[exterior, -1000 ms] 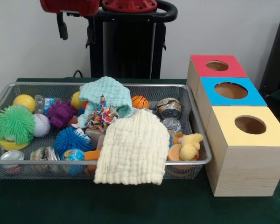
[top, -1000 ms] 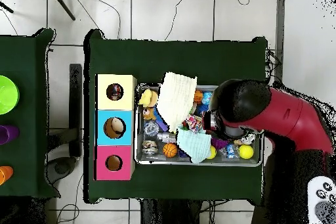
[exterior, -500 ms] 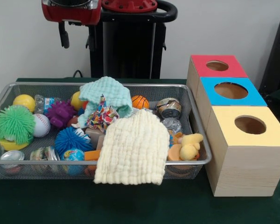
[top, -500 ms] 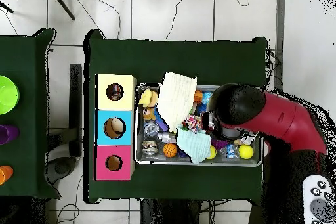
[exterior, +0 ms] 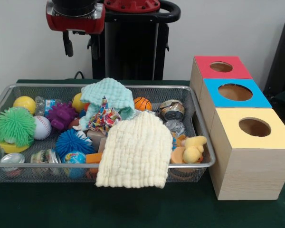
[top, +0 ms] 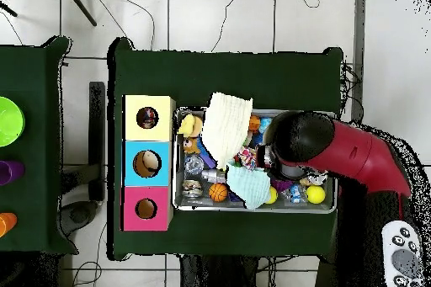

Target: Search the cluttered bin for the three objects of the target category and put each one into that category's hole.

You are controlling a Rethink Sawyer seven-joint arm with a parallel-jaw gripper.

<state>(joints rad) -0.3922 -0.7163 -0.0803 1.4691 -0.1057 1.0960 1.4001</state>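
Note:
A wire mesh bin holds mixed clutter: a green spiky ball, a baseball, a purple spiky toy, a blue spiky ball, a yellow ball, a small basketball, crushed cans and a plush duck. A pale yellow cloth hangs over the bin's front rim. A mint cloth lies behind a patterned one. My gripper hangs open and empty, high above the bin's back left part. In the overhead view the arm hides it.
Beside the bin stand three wooden boxes, each with a round hole on top: red, blue and yellow. The arm covers the bin's right part in the overhead view. A second dark table stands at the left.
The gripper has come lower into the front view and drifted slightly right. Nothing in the bin has moved.

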